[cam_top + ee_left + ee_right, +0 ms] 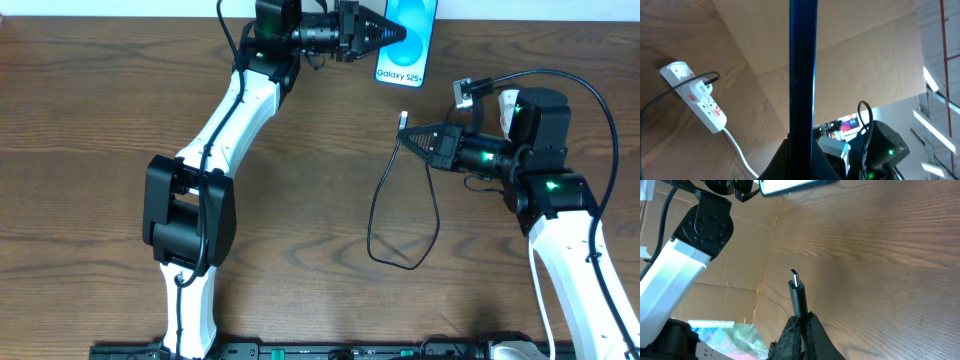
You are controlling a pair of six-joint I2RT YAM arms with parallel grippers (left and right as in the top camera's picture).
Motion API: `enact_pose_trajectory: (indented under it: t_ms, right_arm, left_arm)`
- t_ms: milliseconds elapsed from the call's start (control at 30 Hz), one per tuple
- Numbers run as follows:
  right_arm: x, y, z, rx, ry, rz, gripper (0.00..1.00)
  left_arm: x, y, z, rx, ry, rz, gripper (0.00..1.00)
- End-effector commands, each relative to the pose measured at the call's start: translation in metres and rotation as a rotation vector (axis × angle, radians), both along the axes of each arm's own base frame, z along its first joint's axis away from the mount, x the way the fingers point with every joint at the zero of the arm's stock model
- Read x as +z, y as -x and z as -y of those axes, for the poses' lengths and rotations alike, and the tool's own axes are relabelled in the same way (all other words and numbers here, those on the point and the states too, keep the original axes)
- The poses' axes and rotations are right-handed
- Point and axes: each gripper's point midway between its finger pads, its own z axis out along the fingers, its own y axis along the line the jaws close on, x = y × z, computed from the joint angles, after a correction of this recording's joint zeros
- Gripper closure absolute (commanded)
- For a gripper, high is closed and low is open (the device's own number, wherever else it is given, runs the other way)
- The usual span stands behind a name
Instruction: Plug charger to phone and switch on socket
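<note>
Left gripper (397,32): fingers pressed onto the phone (414,45), clamping it from its left side. In the left wrist view the phone (802,75) shows edge-on, a thin dark blue strip rising straight from between the fingers. Overhead, the teal screen and the "Galaxy S25+" text face the camera, and the phone sits at the far edge of the table (100,120).

Right gripper (408,134): jaws closed on the charger (403,120), pinching it just behind the connector. In the right wrist view the charger (797,294) stands up out of the fingertips with its small metal tip bare and pointing away from the gripper (802,330). I see a clear gap between tip and phone; the tip is near the phone's text end but not touching it. The rest of the black cable hangs from the grip and lies in a loose loop on the wood.

Socket (694,94): visible in the left wrist view and partly in the overhead view, lying flat on the table, well apart from the phone. A black cable crosses it at a white block seated on it. I cannot tell the switch position.
</note>
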Motion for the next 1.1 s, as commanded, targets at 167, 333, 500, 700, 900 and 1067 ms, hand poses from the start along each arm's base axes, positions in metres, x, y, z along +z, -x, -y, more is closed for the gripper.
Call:
enact_pose_trajectory:
  t_ms: [167,333,500,700,900,1067]
  right_arm:
    - [0.011,0.002,-0.007,0.030,0.008,0.067,0.99]
    - [0.013,0.000,-0.007,0.026,0.012,0.083,0.99]
    - [0.008,-0.010,0.001,-0.038,0.054,0.085,0.99]
    - [0.010,-0.012,0.001,-0.041,0.054,0.101,0.99]
    - [0.014,-0.014,0.001,-0.051,0.038,0.107,0.99]
    - [0.015,-0.016,0.002,-0.061,0.044,0.112,0.99]
  left_arm:
    - [0.027,0.031,0.010,-0.103,0.022,0.095,0.93]
    - [0.028,0.031,0.011,-0.098,0.022,0.095,0.93]
    - [0.028,0.031,0.011,-0.098,0.022,0.091,0.93]
    - [0.028,0.031,0.011,-0.098,0.022,0.091,0.93]
    - [0.028,0.031,0.011,-0.098,0.022,0.091,0.93]
    - [0.028,0.031,0.011,-0.102,0.022,0.092,0.92]
